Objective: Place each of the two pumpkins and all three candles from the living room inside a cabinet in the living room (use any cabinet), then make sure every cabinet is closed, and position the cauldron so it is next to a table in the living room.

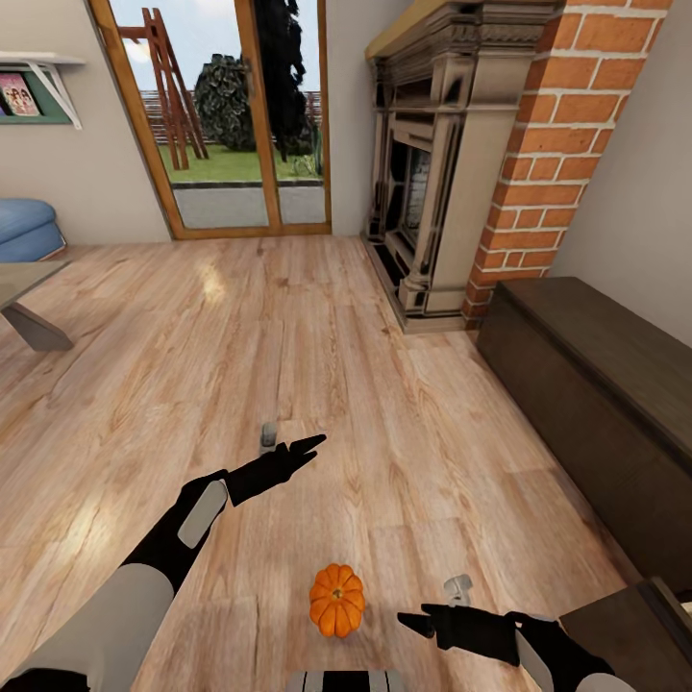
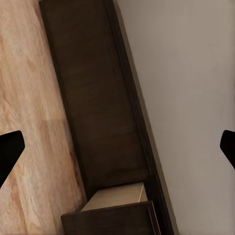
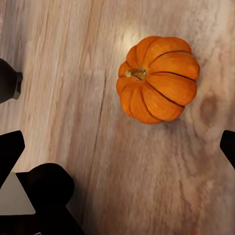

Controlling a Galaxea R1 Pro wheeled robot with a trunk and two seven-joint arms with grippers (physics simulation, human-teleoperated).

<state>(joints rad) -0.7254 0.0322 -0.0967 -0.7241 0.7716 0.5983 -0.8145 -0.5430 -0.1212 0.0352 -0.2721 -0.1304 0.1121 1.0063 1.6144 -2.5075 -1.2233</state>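
I see one pumpkin (image 1: pixel 336 600) sitting upright on the plank floor (image 1: pixel 288 365) just ahead of my base: round, ribbed, matte orange, with a short brownish stem. My right hand (image 1: pixel 423 620) hangs low just beside it, to its right and not touching, fingers spread and empty. My left hand (image 1: pixel 303 450) reaches forward over bare boards, well apart from the pumpkin, also spread wide with nothing in it.

The floor is warm, grainy wood with a soft sheen. Along the right wall runs the long, low cabinet (image 1: pixel 596 384), dark brown with flat fronts; beyond it stand a carved fireplace (image 1: pixel 432 173) and a brick column (image 1: pixel 548 144).

The right wrist view shows the pumpkin (image 3: pixel 157 79) from above, its segments fanning from the stem. The left wrist view adds the cabinet (image 2: pixel 98 98) with one drawer (image 2: pixel 115 205) pulled out, its interior light tan.
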